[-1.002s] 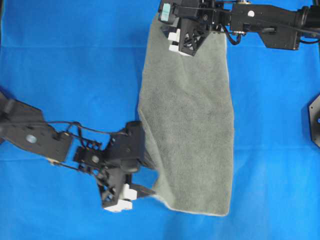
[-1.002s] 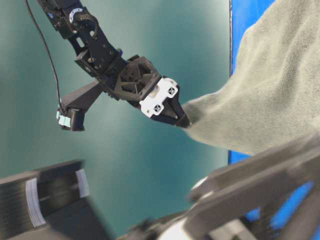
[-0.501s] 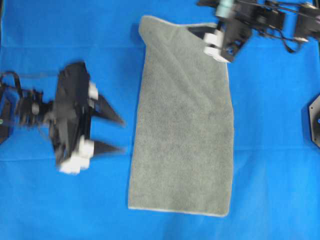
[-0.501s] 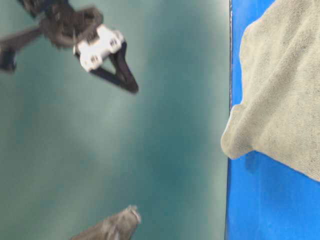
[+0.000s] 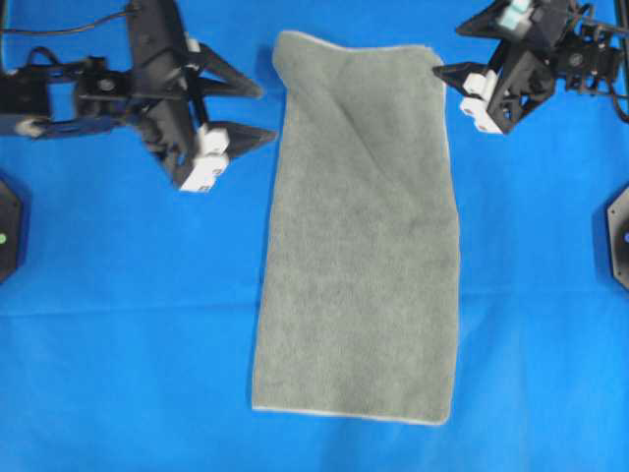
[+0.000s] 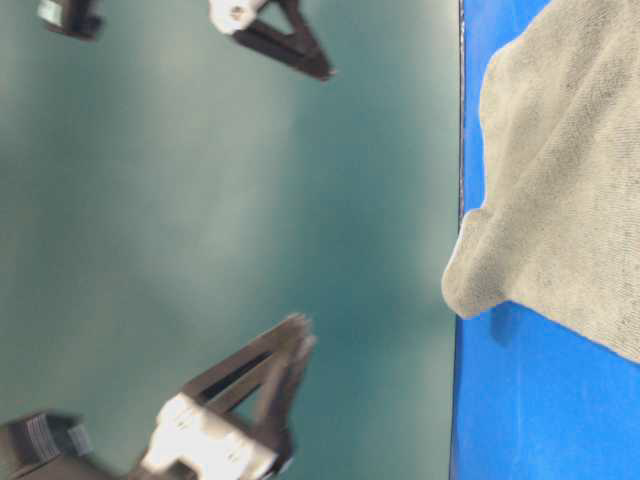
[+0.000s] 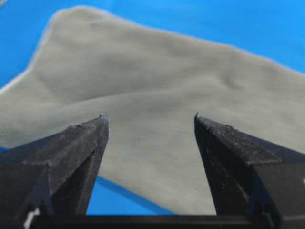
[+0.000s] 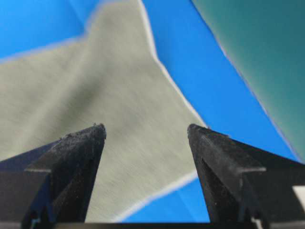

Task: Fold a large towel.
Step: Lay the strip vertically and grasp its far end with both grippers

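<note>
Overhead view: the towel [image 5: 359, 236] lies flat as a long strip on the blue table sheet [image 5: 118, 324], one short edge at the top and the other near the bottom of the view. A diagonal crease runs down from its top-left corner. The left gripper [image 5: 257, 115] sits just left of that corner with its jaws spread and nothing between them; the right gripper [image 5: 444, 61] flanks the top-right corner, likewise spread and empty. Both point inward at the cloth, a placement that suits taking the two top corners for the next fold.

Table-level view: a rumpled towel corner [image 6: 480, 280] overhangs the sheet's edge. Two blurred black finger pairs float before the teal backdrop, clear of the cloth.

Left wrist view: two black fingers [image 7: 71, 157] stand well apart, framing the towel's [image 7: 157, 124] wrinkled surface beyond; neither touches it.

Right wrist view: parted fingers [image 8: 66, 162] frame a pale-stitched towel corner [image 8: 190, 143], suggesting this corner is the intended target.
</note>
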Motion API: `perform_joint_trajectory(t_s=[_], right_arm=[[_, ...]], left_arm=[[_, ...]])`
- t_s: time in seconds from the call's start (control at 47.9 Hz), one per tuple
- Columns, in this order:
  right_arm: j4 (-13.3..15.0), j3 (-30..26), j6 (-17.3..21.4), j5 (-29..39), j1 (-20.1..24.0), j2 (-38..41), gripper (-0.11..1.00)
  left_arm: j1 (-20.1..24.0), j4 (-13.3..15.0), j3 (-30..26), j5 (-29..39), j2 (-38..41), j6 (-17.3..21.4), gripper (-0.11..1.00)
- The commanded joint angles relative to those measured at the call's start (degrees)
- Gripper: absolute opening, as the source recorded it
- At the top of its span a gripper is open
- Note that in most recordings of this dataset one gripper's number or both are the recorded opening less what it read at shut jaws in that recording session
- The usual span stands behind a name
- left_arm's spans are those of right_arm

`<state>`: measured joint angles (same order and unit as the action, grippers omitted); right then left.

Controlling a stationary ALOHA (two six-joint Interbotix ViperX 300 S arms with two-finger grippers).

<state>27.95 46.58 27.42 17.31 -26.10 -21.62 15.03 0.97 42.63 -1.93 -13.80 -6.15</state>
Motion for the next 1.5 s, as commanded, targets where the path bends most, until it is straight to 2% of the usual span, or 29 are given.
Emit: perform_joint_trajectory(t_s=[0.0,0.167,0.376,0.585,0.668,0.71,0.772,0.877,0.919,0.96,1.002,1.127,1.357,1.482], right_arm=[[0.09,-0.7,0.18,-1.05,-2.9,3.96,0.67],[0.44,-1.67,0.18,-5.71,-7.12,13.62,0.67],[0.88,-4.13,0.0,-12.22,-9.67,24.43,0.67],[1.23,-7.56,-0.26,-13.45,-10.55,30.67,0.67],[1.32,-8.53,-0.26,-13.27,-10.72,32.17,0.66],[1.32,-8.61,-0.44,-13.1,-10.72,32.43,0.65],[1.67,-8.61,-0.79,-12.66,-10.72,32.78,0.6],[2.29,-8.26,-0.79,-11.87,-10.72,32.78,0.34],[2.29,-8.17,-0.7,-11.6,-10.72,32.7,0.23],[2.29,-8.09,-0.62,-11.43,-10.72,32.61,0.11],[2.29,-8.09,-0.53,-11.34,-10.72,32.43,0.07],[2.29,-8.26,-0.26,-10.9,-11.16,30.85,0.07],[2.29,-8.44,-0.09,-9.23,-13.71,22.68,0.07],[2.37,-8.44,-0.09,-9.14,-15.38,19.25,0.07]], left_arm=[[3.25,0.09,-1.67,-4.04,4.48,0.09,0.69],[9.49,0.26,-4.92,-8.17,15.82,0.09,0.69],[13.18,0.26,-11.16,-9.05,26.54,0.26,0.69],[14.68,0.26,-13.45,-8.96,31.29,0.26,0.68],[15.03,0.26,-13.1,-8.44,31.46,0.18,0.59],[15.03,0.26,-12.74,-7.82,31.46,0.09,0.52],[15.03,0.44,-12.57,-6.59,31.29,-0.44,0.33],[15.12,0.44,-12.48,-4.39,31.29,-0.18,0.08],[15.29,0.35,-12.48,-4.04,31.29,-0.09,0.03],[15.56,0.44,-12.57,-3.87,31.2,-0.09,0.03],[15.91,0.35,-12.66,-3.78,31.2,0.09,0.03],[16.96,0.35,-13.45,-3.6,30.76,0.62,0.03],[19.25,0.35,-16.08,-3.87,24.52,6.68,0.03],[20.39,0.35,-17.31,-3.96,22.68,8.44,0.03]])
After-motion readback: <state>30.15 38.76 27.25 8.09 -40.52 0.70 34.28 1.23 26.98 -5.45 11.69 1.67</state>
